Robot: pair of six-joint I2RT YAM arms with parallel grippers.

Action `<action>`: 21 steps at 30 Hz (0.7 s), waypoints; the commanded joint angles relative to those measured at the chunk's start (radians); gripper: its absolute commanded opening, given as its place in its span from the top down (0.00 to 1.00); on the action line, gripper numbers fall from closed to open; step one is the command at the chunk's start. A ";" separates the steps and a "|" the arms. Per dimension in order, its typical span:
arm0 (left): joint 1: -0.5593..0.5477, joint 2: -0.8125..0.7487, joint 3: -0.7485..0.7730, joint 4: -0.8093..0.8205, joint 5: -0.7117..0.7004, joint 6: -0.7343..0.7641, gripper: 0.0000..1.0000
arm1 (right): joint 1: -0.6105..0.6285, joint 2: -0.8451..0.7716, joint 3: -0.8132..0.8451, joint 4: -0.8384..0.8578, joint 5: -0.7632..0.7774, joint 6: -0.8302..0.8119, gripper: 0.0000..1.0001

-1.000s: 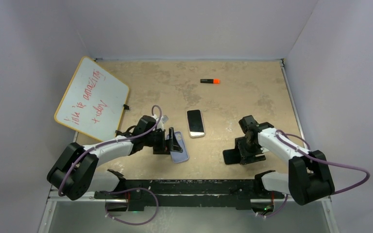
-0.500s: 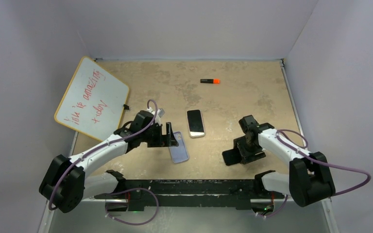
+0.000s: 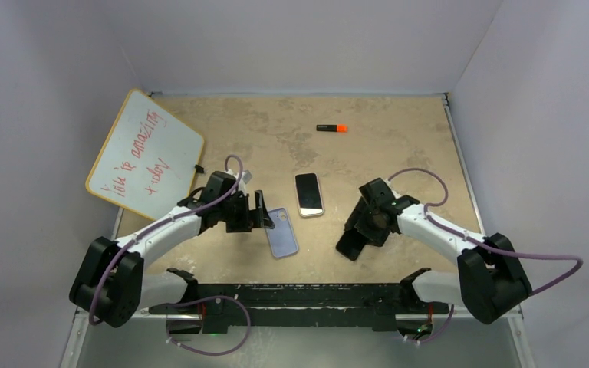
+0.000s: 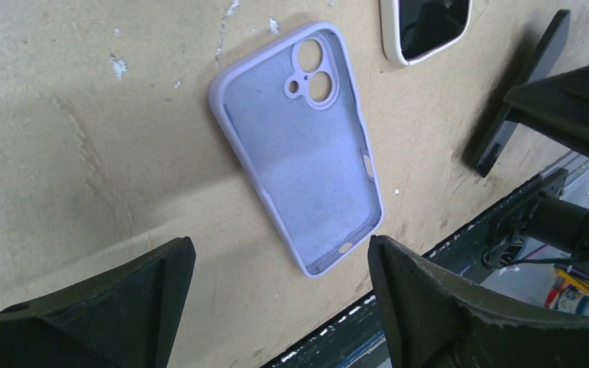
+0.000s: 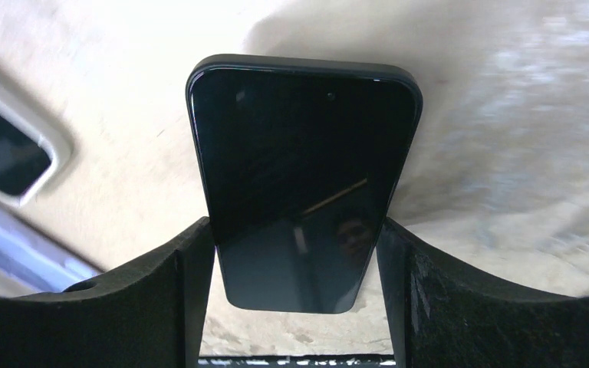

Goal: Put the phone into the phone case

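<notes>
Since a second ago, the right arm [image 3: 439, 230] is swinging leftward toward the middle of the table, taking the black glass-fronted phone [image 3: 350, 244] with it. The left arm [image 3: 170, 226] is drawing back to the left, leaving the lilac soft-rubber phone case [image 3: 281, 232] fully uncovered. Working down by size: the worn tan table [image 3: 383, 153] is carrying everything, and the white rectangular whiteboard with red handwriting [image 3: 144, 156] is leaning at the far left, well apart from the work. The left gripper [image 3: 258, 211] is hovering just beside the case's left edge, jaws standing wide with nothing between them. The left wrist view is showing the case framed between both fingers: flat, open side up, camera cut-out toward the far end, empty. The right gripper [image 5: 295, 230] is clamping the phone by its long edges, screen facing the wrist camera. In the top view that phone is hanging tilted, lower end near the table; contact is not resolvable. It is sitting to the right of the case, near but apart. A second phone with a pale rim and dark screen [image 3: 309, 195] is lying flat just beyond the case, untouched. The small black marker with an orange cap [image 3: 330, 128] is lying far back. Progress judgement: pick-up is looking done and transport is under way. Aligning over the case, seating the phone and pressing the corners in are all remaining.
</notes>
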 commanded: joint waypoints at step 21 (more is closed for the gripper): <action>0.225 -0.051 -0.008 0.055 0.246 -0.034 0.17 | 0.358 0.044 0.110 0.475 -0.169 -0.239 0.58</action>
